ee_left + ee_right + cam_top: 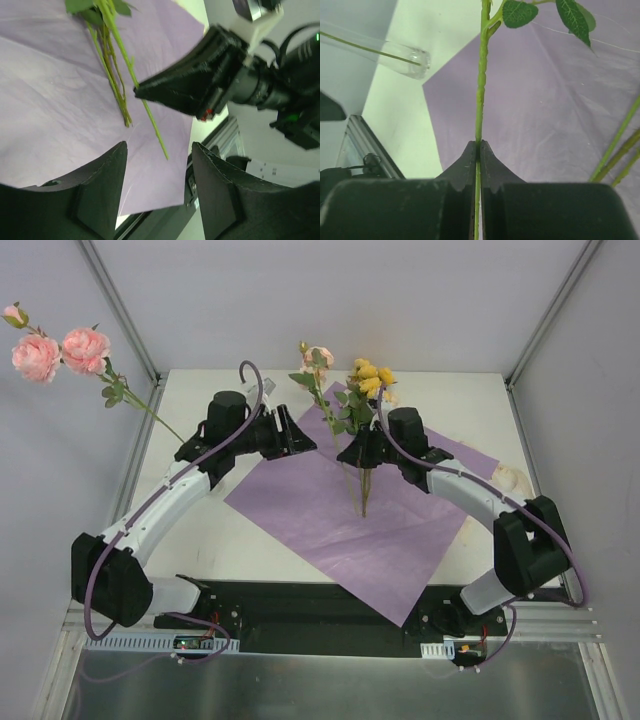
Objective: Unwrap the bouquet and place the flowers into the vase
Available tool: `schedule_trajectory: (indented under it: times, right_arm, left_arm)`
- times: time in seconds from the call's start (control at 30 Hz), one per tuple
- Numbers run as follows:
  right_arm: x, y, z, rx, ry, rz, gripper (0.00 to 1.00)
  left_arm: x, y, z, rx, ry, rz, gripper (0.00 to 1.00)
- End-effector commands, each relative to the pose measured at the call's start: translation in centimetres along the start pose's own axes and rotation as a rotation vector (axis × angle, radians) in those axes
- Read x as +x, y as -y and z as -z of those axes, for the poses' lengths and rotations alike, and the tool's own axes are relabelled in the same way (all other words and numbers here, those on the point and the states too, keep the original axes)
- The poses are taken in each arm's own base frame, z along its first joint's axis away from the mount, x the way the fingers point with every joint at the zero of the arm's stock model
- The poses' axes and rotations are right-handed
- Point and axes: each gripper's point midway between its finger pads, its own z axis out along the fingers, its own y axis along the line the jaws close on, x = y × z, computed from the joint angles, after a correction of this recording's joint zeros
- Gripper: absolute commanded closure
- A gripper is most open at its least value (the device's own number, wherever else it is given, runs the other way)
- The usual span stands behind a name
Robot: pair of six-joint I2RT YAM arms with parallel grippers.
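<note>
**Over the purple paper: right gripper clamps a stem, left gripper stands open**

At the middle of the table (258, 562), the purple paper (400, 540) lies flat and spread out, one corner reaching the near edge. The right gripper (362, 454) hovers above its far half, and the jaws are pressed tight on a single green stem (481, 85). The wrist view shows that stem pinched squarely between both fingertips, with leaves branching off higher up.

A pink rose stands up from that grip toward the far edge of the table, with the yellow roses of the loose stems just to its right. More stems lie loose on the paper beside the held one, and they sit apart from the fingers.

The left gripper (159, 146) hangs close by on the left with its jaws apart and paper and the lower end of a stem showing between them.

Off the paper's left corner, on bare table, sits the vase (407, 56) with a thin stem running inside it. Whether it stands upright, I cannot tell.

Past the far left corner leans a long stem with pink blooms (62, 348), its lower end hidden behind the left arm.
</note>
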Motion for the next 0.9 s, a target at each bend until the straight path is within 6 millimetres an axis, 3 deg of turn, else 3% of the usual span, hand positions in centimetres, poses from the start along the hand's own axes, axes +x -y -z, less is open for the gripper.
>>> schedule_trajectory:
  times: [0.0,0.17,0.23,0.4,0.63,0.87]
  right_arm:
    - [-4.5,-6.1,2.8,-0.218,0.182,0.033,0.99]
    - [-4.1,-7.3,4.0,-0.258,0.204,0.06,0.99]
    - [-4.2,-8.0,4.7,-0.28,0.212,0.079,0.99]
    - [-4.3,-9.5,5.5,-0.325,0.215,0.108,0.99]
    - [-3.7,-11.4,6.0,-0.371,0.208,0.136,0.99]
    - [-3.5,-12.4,6.3,-0.396,0.203,0.152,0.99]
  left_arm:
    - [-3.6,1.7,0.5,0.008,0.176,0.095,0.46]
    - [-4.9,2.0,-0.4,0.018,0.203,0.135,0.34]
    - [-5.1,2.0,-0.8,0.018,0.208,0.127,0.34]
    - [-5.4,3.1,-1.7,0.032,0.211,0.081,0.5]
    - [-5.7,3.9,-2.1,0.042,0.213,0.048,0.49]
    - [-6.3,4.1,-1.3,0.03,0.255,-0.003,0.65]
